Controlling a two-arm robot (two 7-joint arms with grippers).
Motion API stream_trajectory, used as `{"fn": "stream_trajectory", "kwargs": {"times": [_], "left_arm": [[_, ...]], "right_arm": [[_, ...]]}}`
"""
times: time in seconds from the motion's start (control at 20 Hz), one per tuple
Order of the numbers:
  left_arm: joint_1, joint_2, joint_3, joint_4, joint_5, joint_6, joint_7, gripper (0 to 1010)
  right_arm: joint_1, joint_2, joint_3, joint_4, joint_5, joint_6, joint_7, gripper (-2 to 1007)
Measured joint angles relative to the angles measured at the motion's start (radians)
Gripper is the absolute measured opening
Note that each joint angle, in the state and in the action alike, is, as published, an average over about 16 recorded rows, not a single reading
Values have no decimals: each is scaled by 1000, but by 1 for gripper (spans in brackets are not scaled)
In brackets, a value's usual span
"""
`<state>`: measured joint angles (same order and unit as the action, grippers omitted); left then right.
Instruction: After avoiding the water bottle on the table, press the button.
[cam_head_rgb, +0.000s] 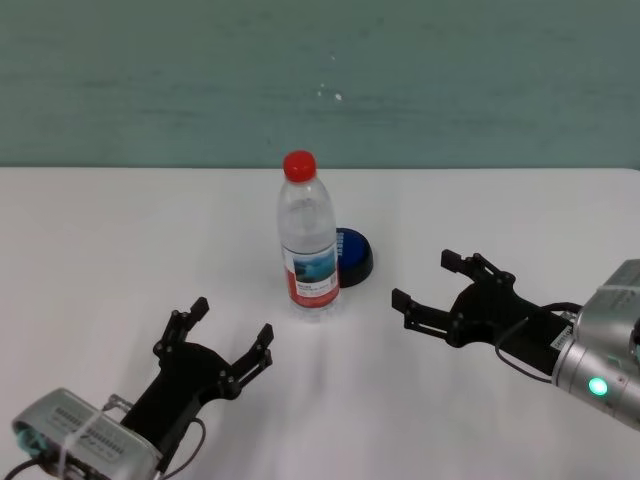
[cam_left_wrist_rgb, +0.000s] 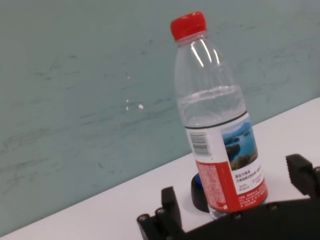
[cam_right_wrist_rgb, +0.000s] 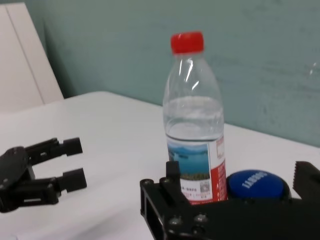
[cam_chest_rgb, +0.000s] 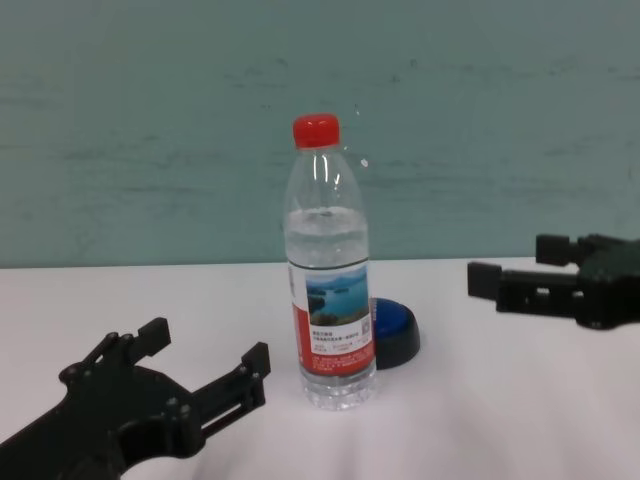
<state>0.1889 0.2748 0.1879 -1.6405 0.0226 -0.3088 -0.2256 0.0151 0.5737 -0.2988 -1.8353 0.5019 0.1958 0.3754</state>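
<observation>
Near mid-table (cam_head_rgb: 120, 230), upright: water bottle (cam_head_rgb: 308, 240), red cap on, partly filled. Just behind it and to its right, touching or nearly so: button (cam_head_rgb: 354, 256), blue dome half hidden by the bottle from the head view, more exposed on the right side in the chest view.

Right gripper (cam_head_rgb: 432, 283) off to the right of the bottle, fingers spread apart, holding nothing, raised above the tabletop judging by the chest view, pointing toward bottle and button. Left gripper (cam_head_rgb: 228, 335) nearer the front edge, left of the bottle, fingers likewise apart, empty, apparently idle.

Likely step: approach to the button with the right arm, bottle still to be cleared. Advice for doing it well:
- Come in from the right and rear, over the exposed part of the dome, never across the bottle's front.
- Keep height until above the button, then descend straight down; a sideways sweep risks clipping the label side and tipping a tall, light bottle.
- Mind the nearer finger: spread wide, it reaches closest to the bottle. Closing the fingers first probably gives a slimmer tool.
- Press on the dome's far-right half, away from the bottle, firmly but briefly.
- Leave the left arm where it is.
</observation>
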Motion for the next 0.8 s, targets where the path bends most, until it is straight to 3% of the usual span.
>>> {"fn": "stream_trajectory", "kwargs": {"times": [0.4,0.8], "left_arm": [[0,0,0,0,0,0,0,1000],[0,0,0,0,0,0,0,1000]], "right_arm": [[9,7,-21,13,-13,32,-22,1003],[12,-2,-27,21,-33,34,-40,1003]]}}
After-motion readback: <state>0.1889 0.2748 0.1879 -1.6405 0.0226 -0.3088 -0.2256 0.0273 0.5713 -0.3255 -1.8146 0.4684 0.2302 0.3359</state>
